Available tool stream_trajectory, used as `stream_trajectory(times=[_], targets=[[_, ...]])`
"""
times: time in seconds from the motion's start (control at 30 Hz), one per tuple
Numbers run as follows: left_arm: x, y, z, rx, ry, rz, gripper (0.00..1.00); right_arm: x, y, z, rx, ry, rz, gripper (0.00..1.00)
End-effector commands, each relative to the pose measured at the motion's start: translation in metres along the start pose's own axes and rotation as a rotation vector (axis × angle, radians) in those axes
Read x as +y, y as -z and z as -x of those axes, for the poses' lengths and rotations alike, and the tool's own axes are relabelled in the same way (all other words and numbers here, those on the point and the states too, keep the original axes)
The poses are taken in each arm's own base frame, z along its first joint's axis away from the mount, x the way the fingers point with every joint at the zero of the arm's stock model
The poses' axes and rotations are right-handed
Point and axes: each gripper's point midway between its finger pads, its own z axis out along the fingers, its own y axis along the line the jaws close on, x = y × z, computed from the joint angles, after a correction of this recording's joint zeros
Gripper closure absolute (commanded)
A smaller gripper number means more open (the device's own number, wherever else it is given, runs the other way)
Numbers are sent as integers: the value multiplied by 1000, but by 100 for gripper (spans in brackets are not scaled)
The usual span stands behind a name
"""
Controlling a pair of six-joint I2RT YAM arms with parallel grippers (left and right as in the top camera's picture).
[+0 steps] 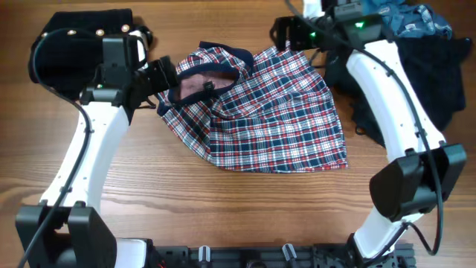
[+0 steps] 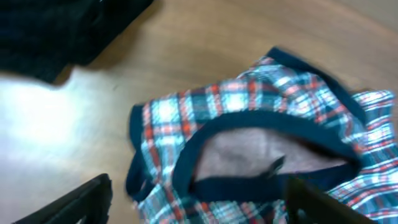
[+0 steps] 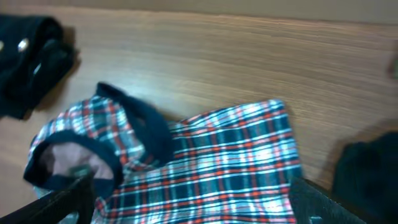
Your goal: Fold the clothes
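The red, navy and white plaid garment point(image 1: 268, 112) lies spread mid-table, its navy waistband opening point(image 1: 208, 78) at the upper left. My left gripper point(image 1: 166, 74) is open at that waistband; in the left wrist view its fingers point(image 2: 199, 186) straddle the plaid cloth point(image 2: 249, 106) and the navy band. My right gripper point(image 1: 287, 33) is open above the garment's far right corner; in the right wrist view its fingers point(image 3: 191, 185) are over the plaid cloth point(image 3: 236, 155). Whether either gripper touches the fabric cannot be told.
A black pale-studded garment point(image 1: 74, 45) lies at the far left, also in the right wrist view point(image 3: 28, 59). A blue garment point(image 1: 416, 21) and a black one point(image 1: 446, 74) are heaped at the far right. Bare wood table point(image 1: 186, 201) shows in front.
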Motion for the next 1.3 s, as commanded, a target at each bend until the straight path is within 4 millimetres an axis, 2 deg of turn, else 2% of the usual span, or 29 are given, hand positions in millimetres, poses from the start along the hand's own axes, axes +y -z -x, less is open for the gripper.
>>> stream_trajectory(times=[0.0, 0.07, 0.2, 0.43, 0.6, 0.77, 0.9, 1.03, 1.07, 1.17, 1.2, 1.27], targets=[[13, -11, -22, 82, 136, 82, 15, -40, 29, 23, -85, -82, -65, 0], [10, -20, -31, 114, 148, 82, 15, -55, 33, 24, -90, -106, -78, 0], [2, -38, -40, 142, 140, 85, 14, -67, 37, 24, -88, -133, -55, 0], [22, -64, -50, 157, 133, 194, 20, -67, 37, 23, -85, -135, -44, 0], [27, -75, -52, 156, 129, 215, 28, -67, 37, 23, -85, -136, -44, 0], [28, -87, -54, 158, 125, 215, 29, -66, 37, 23, -84, -135, -41, 0], [28, -91, -54, 157, 125, 215, 44, -66, 37, 22, -81, -136, -41, 0], [28, -91, -54, 155, 125, 214, 68, -66, 37, 22, -81, -136, -41, 0], [30, -91, -53, 150, 125, 224, 78, -66, 37, 22, -80, -136, -41, 0], [31, -90, -53, 149, 124, 230, 93, -66, 37, 20, -75, -137, -41, 0], [31, -90, -54, 151, 124, 232, 96, -66, 37, 20, -74, -137, -41, 0], [32, -90, -56, 162, 124, 237, 96, -66, 37, 19, -71, -132, -43, 0]])
